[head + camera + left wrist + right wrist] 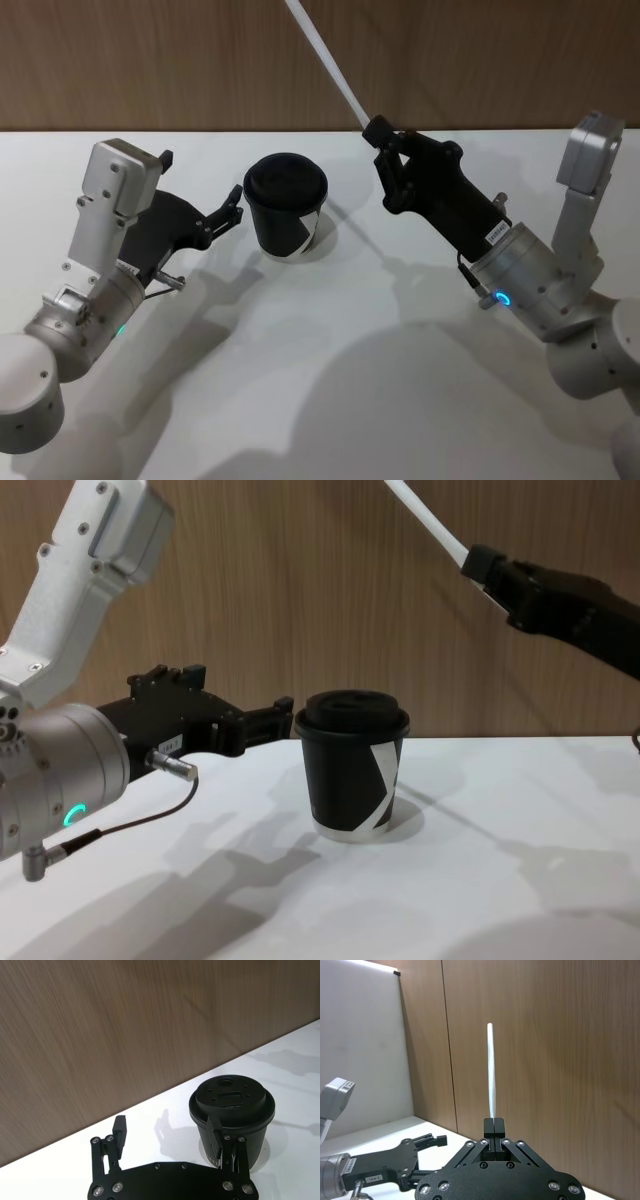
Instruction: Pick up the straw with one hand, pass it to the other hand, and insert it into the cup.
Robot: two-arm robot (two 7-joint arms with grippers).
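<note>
Your right gripper (378, 130) is up off the table (330, 390) with its jaws pinched tight on one end of the straw (325, 62). The rest of the white shaft runs free past the fingertips and slants up toward the wooden wall (150, 60), well above the cup (287, 205). So the pick-up looks done, and nothing has gone into the cup yet.

Your left gripper (166, 1127) sits low over the table just beside the cup. Its jaws are wide and empty, and one finger (215, 1132) is very close to the cup's side; I can't tell whether it touches. The cup stands upright between the two arms with its lid (232, 1097) on.

This reads as the handover step — one gripper loaded, the other open and waiting. For the next move, bring the two together well clear of the cup. Either lift the left gripper or bring the straw's free length across between its open fingers. Close the left jaws on the shaft before the right ones let go.

Watch the finger next to the cup as the left arm leaves — a sideways nudge could tip the cup or shift it. When you take the straw, grip it away from its end. That leaves a free tip to steer into the small hole (226, 1080) in the lid.
</note>
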